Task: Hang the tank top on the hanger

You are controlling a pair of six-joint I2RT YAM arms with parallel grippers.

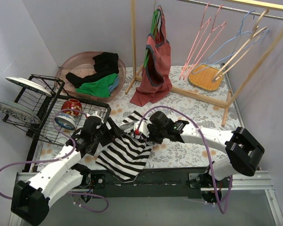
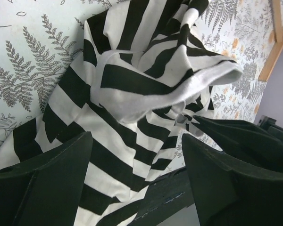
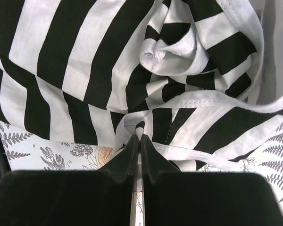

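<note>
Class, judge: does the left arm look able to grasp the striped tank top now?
Probably yes: the left gripper hangs open over the tank top, nothing between them; the right gripper pinches its trim.

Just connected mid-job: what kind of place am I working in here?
Probably a lab bench staged as a laundry corner: a wooden garment rack with pink hangers, a basin of clothes and a dish rack share one fern-print table between plain walls.

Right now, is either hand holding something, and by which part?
The right hand pinches the striped tank top by a white-trimmed edge; the left hand is open over it, holding nothing.
</note>
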